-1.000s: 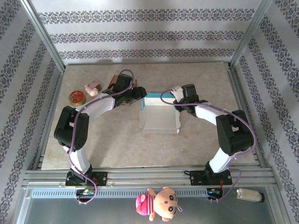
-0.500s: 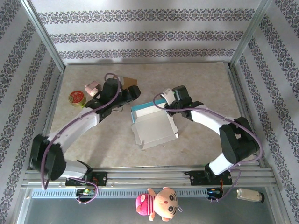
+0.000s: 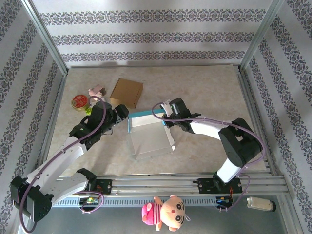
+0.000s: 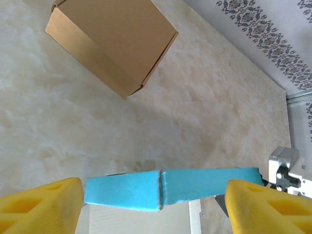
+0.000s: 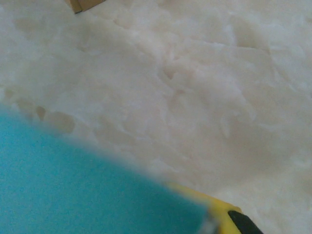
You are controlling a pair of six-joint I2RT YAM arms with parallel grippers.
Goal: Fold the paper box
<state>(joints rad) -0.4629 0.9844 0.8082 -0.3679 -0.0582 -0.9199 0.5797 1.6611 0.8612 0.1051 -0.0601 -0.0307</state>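
The paper box (image 3: 151, 139), white inside and blue outside, lies open on the table's middle with its blue far wall (image 3: 144, 117) upright. My left gripper (image 3: 125, 116) sits at the box's far left corner. In the left wrist view its yellow fingers (image 4: 41, 207) stand wide apart with the blue corner (image 4: 160, 190) between them. My right gripper (image 3: 165, 119) is at the far right corner. In the right wrist view the blurred blue wall (image 5: 73, 190) lies against one yellow finger (image 5: 217, 212) and hides the other.
A closed brown cardboard box (image 3: 126, 92) sits just behind the paper box, also in the left wrist view (image 4: 109, 41). A red tin (image 3: 80, 102) and a small pink object (image 3: 96, 90) lie far left. Metal frame rails (image 3: 251, 107) border the table.
The paper box has slid toward the near left with the right gripper on it. The left arm pulled back off the brown box, and its jaws opened wider.
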